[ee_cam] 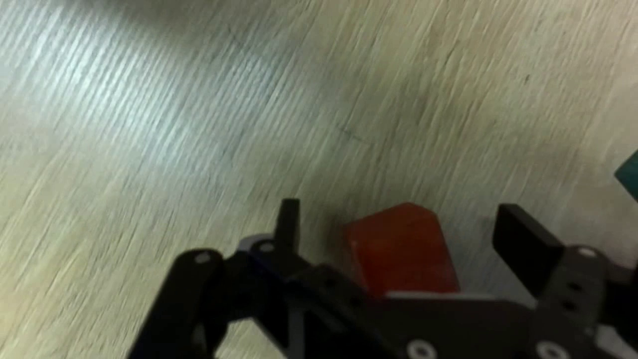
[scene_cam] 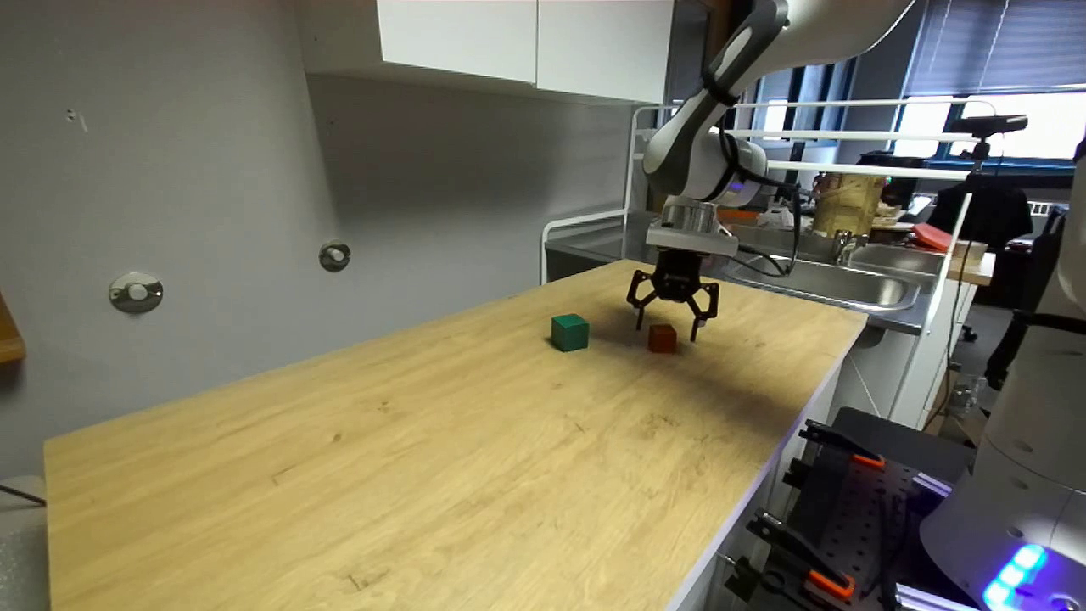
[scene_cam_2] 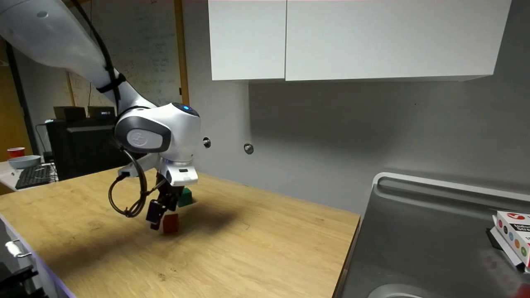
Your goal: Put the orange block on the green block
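Note:
The orange block (scene_cam: 663, 339) is a small red-orange cube on the wooden table; it also shows in an exterior view (scene_cam_2: 171, 224) and in the wrist view (ee_cam: 403, 252). My gripper (scene_cam: 667, 331) is open and low over it, pointing down. In the wrist view the gripper's fingers (ee_cam: 398, 224) stand on either side of the orange block, with a gap on both sides; its lower part is hidden by the gripper body. The green block (scene_cam: 569, 333) sits on the table a short way off, towards the wall. It is partly behind the gripper in an exterior view (scene_cam_2: 185, 198), and only a corner (ee_cam: 630, 175) shows in the wrist view.
The wooden table (scene_cam: 424, 458) runs along a grey wall (scene_cam: 195, 212). White cabinets (scene_cam: 526, 42) hang above. A metal sink (scene_cam: 857, 284) and a white rail frame (scene_cam: 585, 219) stand beyond the table's end. A white box (scene_cam_2: 515, 236) lies on the metal counter.

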You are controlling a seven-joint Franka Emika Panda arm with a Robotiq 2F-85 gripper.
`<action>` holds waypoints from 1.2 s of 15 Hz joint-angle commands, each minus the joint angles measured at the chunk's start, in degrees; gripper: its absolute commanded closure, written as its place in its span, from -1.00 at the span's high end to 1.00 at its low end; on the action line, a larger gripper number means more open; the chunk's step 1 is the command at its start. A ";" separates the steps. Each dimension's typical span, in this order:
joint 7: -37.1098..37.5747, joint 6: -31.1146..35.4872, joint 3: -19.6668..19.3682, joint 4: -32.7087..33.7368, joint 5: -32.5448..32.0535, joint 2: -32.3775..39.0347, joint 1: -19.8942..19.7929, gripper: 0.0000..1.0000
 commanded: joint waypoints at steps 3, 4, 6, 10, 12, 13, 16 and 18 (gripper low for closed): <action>8.55 1.83 -0.27 0.42 -6.70 -0.06 1.82 1.00; 9.15 1.93 -0.34 1.04 -7.50 0.74 1.75 1.00; 9.55 1.18 -0.28 1.77 -7.65 1.61 1.47 1.00; 9.83 1.38 -0.39 2.22 -8.18 2.44 1.60 0.37; 9.67 1.27 -0.40 2.60 -8.10 2.63 1.59 0.02; 9.68 1.23 -0.40 2.69 -8.14 2.57 1.63 -0.14; 9.86 1.09 -0.31 3.06 -8.67 2.17 1.92 -0.61; 10.06 1.04 -0.24 3.53 -9.38 1.93 2.23 -0.64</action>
